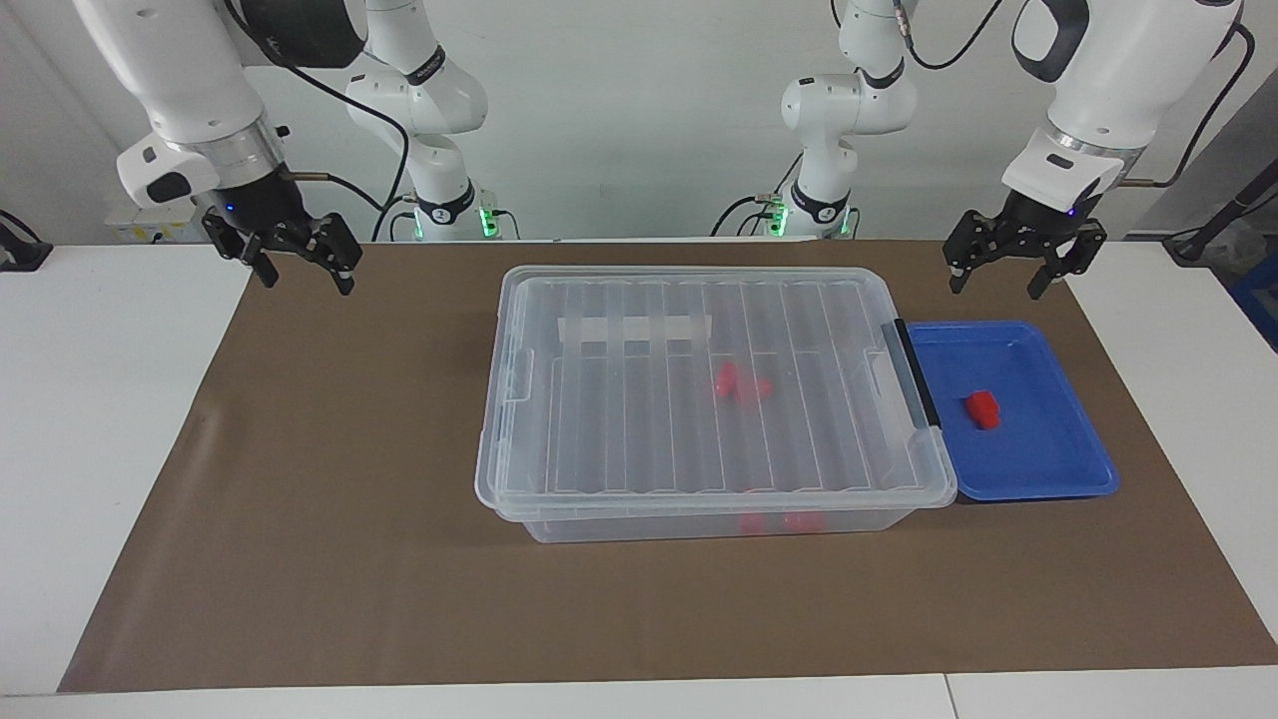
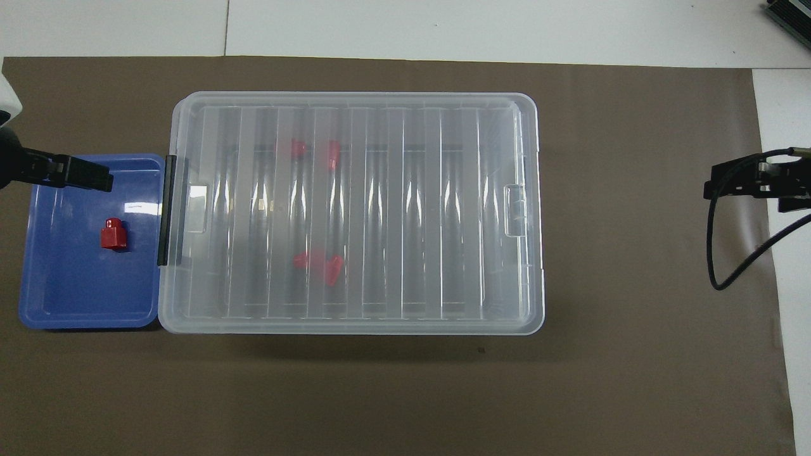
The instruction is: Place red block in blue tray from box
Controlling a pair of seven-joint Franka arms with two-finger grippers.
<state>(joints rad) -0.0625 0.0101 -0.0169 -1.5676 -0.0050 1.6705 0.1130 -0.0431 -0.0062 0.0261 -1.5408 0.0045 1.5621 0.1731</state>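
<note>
The red block (image 1: 982,409) (image 2: 114,234) lies in the blue tray (image 1: 1038,487) (image 2: 82,310), which sits against the black-clipped end of the clear box (image 1: 619,419) (image 2: 431,221). The box's ribbed lid is on. My left gripper (image 1: 995,290) hangs open over the tray, holding nothing; one of its fingers (image 2: 82,176) shows in the overhead view. My right gripper (image 1: 307,283) (image 2: 747,180) hangs open and empty over the edge of the brown mat (image 1: 349,479), well away from the box.
About four other red pieces (image 1: 741,384) (image 2: 319,265) lie inside the closed box under the lid. Some of the red shows through the box's wall farthest from the robots (image 1: 779,521). White table surface borders the mat on both ends.
</note>
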